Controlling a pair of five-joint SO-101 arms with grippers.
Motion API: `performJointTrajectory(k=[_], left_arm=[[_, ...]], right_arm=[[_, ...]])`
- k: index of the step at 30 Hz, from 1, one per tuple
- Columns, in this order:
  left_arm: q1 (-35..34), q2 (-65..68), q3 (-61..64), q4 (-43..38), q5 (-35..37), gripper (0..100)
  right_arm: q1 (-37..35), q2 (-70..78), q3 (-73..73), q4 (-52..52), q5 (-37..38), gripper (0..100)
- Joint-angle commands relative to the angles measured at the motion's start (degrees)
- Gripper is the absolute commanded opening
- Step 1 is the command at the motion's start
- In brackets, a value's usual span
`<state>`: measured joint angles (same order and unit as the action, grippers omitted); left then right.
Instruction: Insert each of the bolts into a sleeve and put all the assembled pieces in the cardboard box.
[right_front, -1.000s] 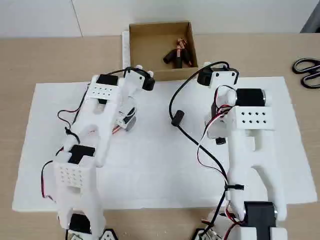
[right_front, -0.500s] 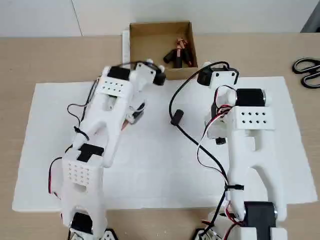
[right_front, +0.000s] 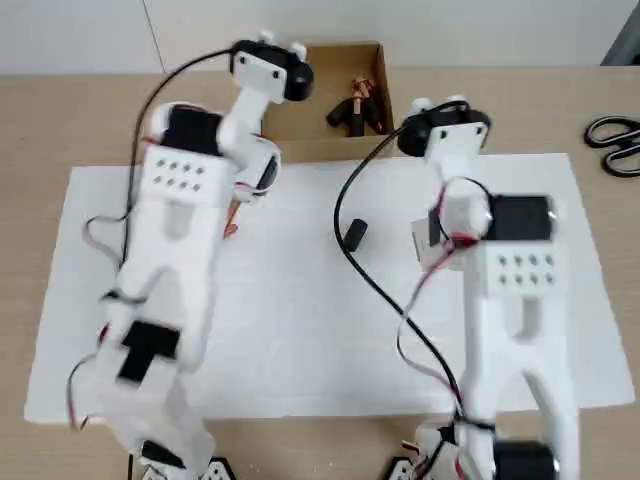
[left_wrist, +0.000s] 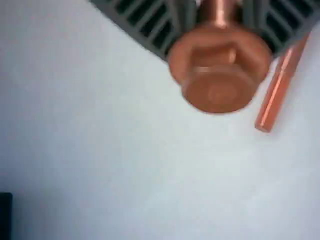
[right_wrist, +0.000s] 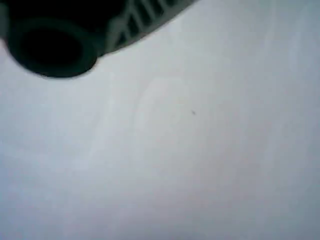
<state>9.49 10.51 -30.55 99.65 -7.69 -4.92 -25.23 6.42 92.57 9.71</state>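
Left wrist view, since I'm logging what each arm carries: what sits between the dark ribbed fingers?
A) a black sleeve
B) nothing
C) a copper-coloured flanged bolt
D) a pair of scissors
C: a copper-coloured flanged bolt sits clamped between the dark ribbed fingers, its head towards the camera.

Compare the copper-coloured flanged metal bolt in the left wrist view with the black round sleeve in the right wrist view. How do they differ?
The copper-coloured flanged metal bolt is shiny orange-brown; the black round sleeve is matt dark. The bolt shows a solid head on a flange; the sleeve shows an open, hollow end. Both sit against grey ribbed pads above the white sheet.
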Motion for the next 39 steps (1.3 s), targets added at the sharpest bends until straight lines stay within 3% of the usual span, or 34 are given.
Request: performJointTrajectory(k=[1,10,15,20,24,30,39], left_arm=[[0.2,-15.0,7.4,0.4,0.4,0],[0.2,-27.3,24.7,0.4,0.3,0],[0.6,-32.4,25.0,0.6,0.4,0],[0.6,-38.8,25.1,-0.4,0.6,0],[0.4,-41.8,25.2,-1.2,3.0,0],[0.7,-42.6,25.2,-4.3,15.6,0],[5.2,-42.9,29.0,-18.0,25.1,0]], right_arm=[[-0.2,-9.8,-3.4,0.4,0.4,0.5],[-0.2,-24.8,-0.3,-0.2,2.3,0.4],[-0.6,-31.0,3.3,-8.0,-4.7,0.4],[-8.0,-37.8,19.1,-14.9,-12.1,0.4],[-12.6,-50.2,23.8,-16.3,-18.3,0.4],[-13.1,-62.3,45.2,-34.4,-6.2,0.3],[-13.6,-67.3,70.8,-49.8,-5.7,0.3]])
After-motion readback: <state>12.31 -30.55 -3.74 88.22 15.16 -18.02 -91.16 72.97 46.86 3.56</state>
